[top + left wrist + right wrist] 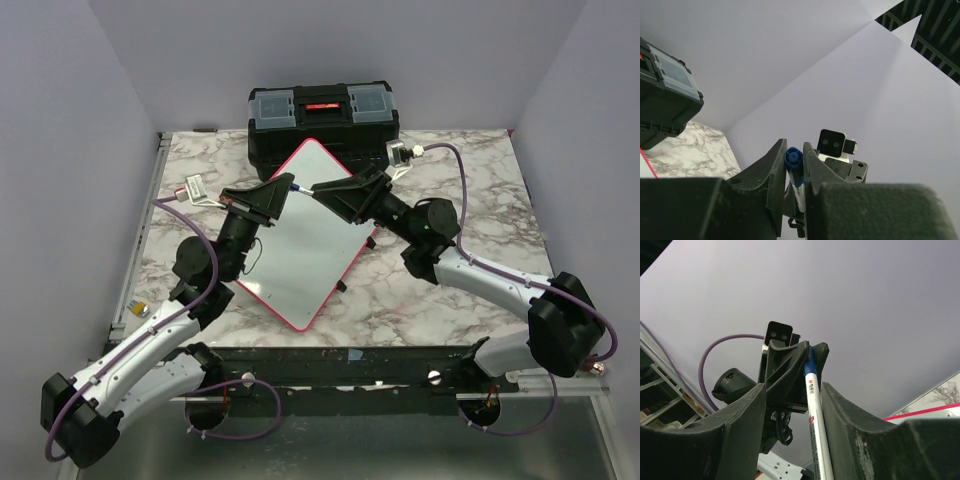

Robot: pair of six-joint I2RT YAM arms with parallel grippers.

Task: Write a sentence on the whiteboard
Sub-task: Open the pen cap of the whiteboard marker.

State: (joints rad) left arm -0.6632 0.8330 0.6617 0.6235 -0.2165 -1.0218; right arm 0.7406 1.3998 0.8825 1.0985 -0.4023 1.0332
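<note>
Top external view. White rectangular whiteboard [300,250] with thin red-pink frame lies flat on the grey-veined white marble table [470,180], turned cornerwise, its far corner just before the black plastic toolbox [322,115] with clear lid compartments. Both arms reach in over the far half of the board. Left gripper [283,190] and right gripper [322,188] face each other, tips near. A slim white marker [301,187] with a blue end bridges the two, held above the board.

Left wrist view. Left gripper [794,147] has its black fingers [775,170] pressed together on the blue capped end of the marker [794,159]; the white barrel runs down behind them. Toolbox [665,95] sits at the left edge, marble table [695,145] beneath it. A sliver of the whiteboard [646,167] with its red edge shows at lower left. Black camera block [832,142] of the other wrist stands just beyond the marker.

Right wrist view. Right gripper [794,390] has its fingers [740,430] spread apart. Marker [814,410] passes between them, lying close to one finger, with open wall visible between it and the other; not pinched from both sides. At the far end the left gripper [807,352] is clamped on the blue tip. Purple cable [715,350] loops behind it. Red frame of the whiteboard [920,411] crosses the lower right corner.
</note>
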